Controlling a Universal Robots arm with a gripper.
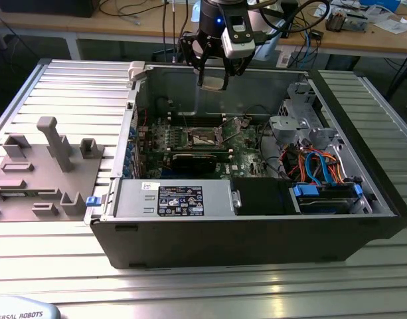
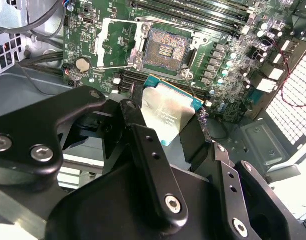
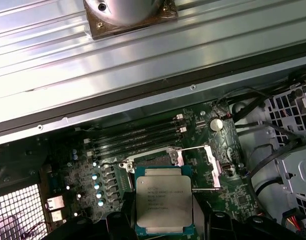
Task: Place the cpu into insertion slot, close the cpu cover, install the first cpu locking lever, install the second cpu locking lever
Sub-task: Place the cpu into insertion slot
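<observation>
My gripper (image 1: 213, 78) hangs above the open computer case, shut on the cpu (image 1: 214, 80). In both wrist views the cpu (image 2: 166, 111) (image 3: 165, 200) is a flat silver square between the black fingers (image 2: 143, 145), held well above the green motherboard (image 2: 227, 60). The insertion slot (image 2: 167, 49) lies bare below it, dark with gold contacts; in the exterior view this slot (image 1: 204, 137) sits near the board's middle. Beside the slot, the cpu cover (image 2: 115, 44) (image 3: 213, 167) is swung open. In the first wrist view the cpu hides much of the slot.
Long black memory slots (image 3: 138, 137) run beside the socket. A power supply (image 1: 180, 199) and a drive bay with blue and orange cables (image 1: 319, 166) fill the case's near and right parts. A grey fixture (image 1: 50, 166) lies on the ribbed table to the left.
</observation>
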